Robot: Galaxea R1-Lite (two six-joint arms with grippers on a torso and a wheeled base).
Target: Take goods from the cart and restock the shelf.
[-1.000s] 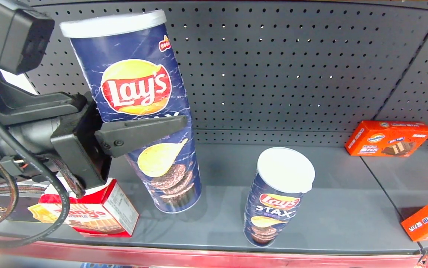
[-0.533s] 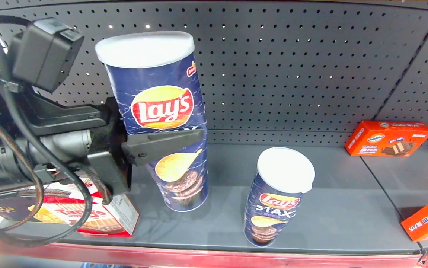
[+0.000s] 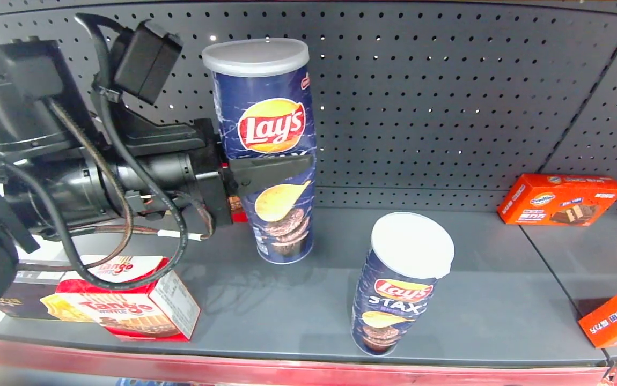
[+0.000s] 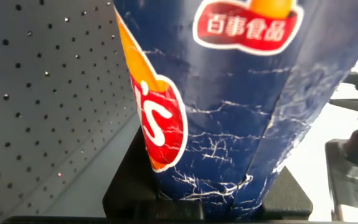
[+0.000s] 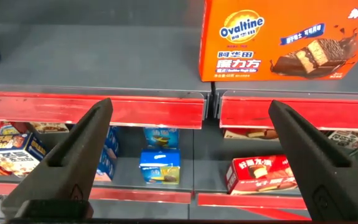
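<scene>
Shelf (image 3: 491,300) of grey metal, pegboard (image 3: 421,96) behind; left jaws round chip can (image 3: 271,128), right jaws wide.

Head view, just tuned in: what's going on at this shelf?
The left gripper is shut on a blue chip canister, holding it upright over the grey shelf. A second chip canister stands nearer the front edge. The right gripper is open, facing the shelf front under an orange box.

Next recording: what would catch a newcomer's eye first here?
The tall blue chip can, clamped upright in the left gripper, over the shelf. A second can of the same kind stands near the shelf's front edge, and a red wafer box lies front left.
</scene>
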